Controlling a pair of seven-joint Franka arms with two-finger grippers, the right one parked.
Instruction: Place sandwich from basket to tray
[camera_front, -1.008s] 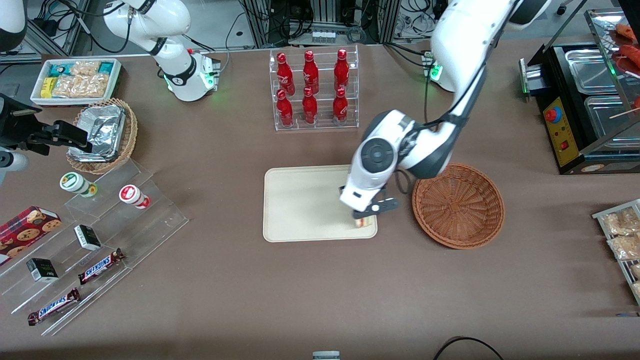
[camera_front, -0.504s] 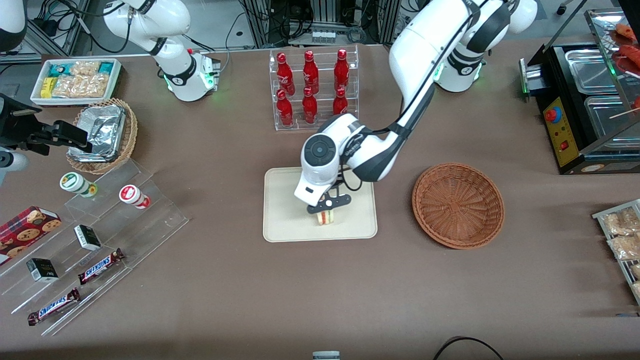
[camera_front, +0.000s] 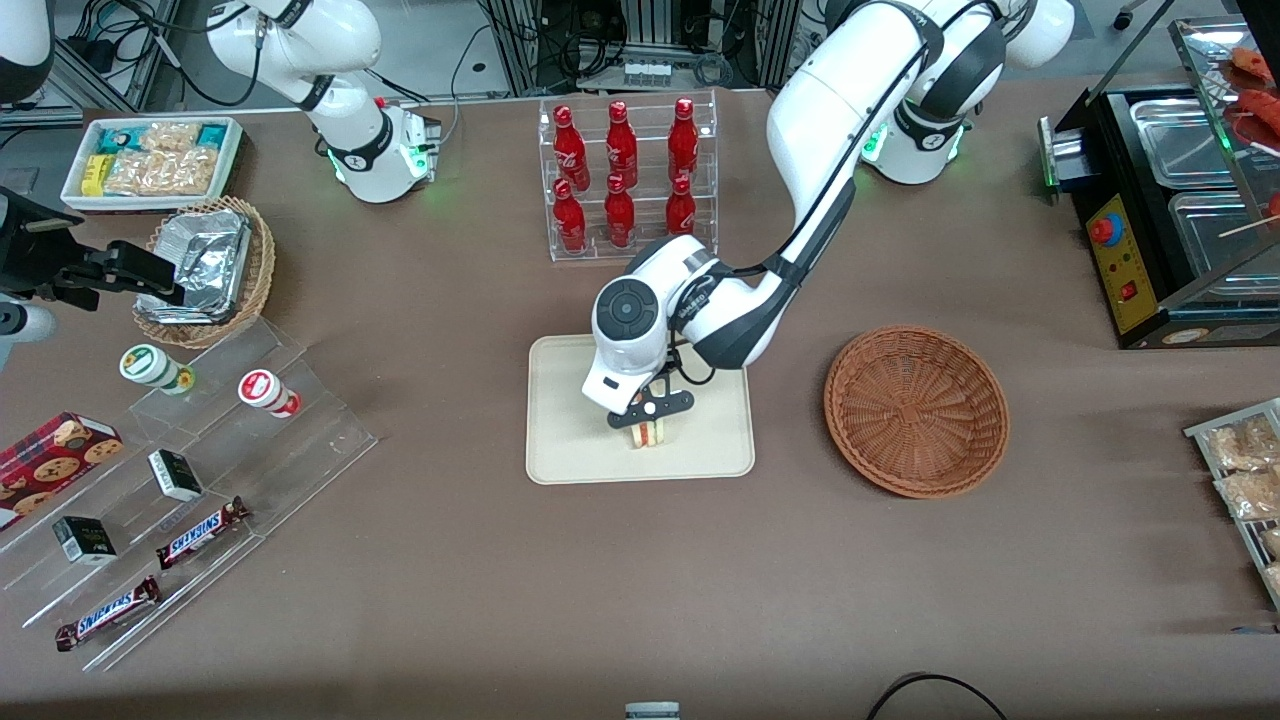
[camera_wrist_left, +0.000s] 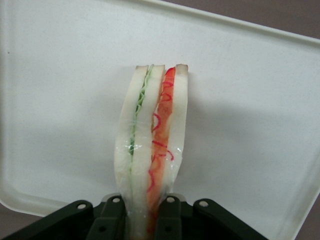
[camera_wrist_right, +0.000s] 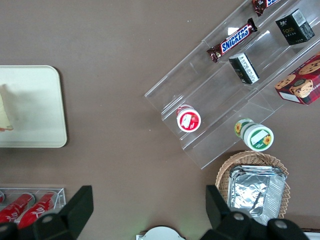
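My gripper (camera_front: 648, 420) is shut on the sandwich (camera_front: 651, 435), a wedge of white bread with green and orange-red layers. It holds the wedge low over the middle of the cream tray (camera_front: 562, 440). The wrist view shows both black fingers (camera_wrist_left: 112, 220) pinching the sandwich (camera_wrist_left: 152, 145) by one end, with the tray (camera_wrist_left: 65, 100) right under it. Whether the wedge touches the tray I cannot tell. The reddish-brown basket (camera_front: 916, 410) sits beside the tray toward the working arm's end and holds nothing. The parked arm's camera catches the tray (camera_wrist_right: 35, 105) too.
A clear rack of red bottles (camera_front: 628, 180) stands farther from the camera than the tray. Toward the parked arm's end lie acrylic steps with snacks (camera_front: 200, 470) and a foil-filled wicker basket (camera_front: 205, 270). A black food warmer (camera_front: 1170, 220) sits at the working arm's end.
My gripper has carried the sandwich from the tray's corner nearest the basket to the tray's middle. It has barely shifted over the last half second.
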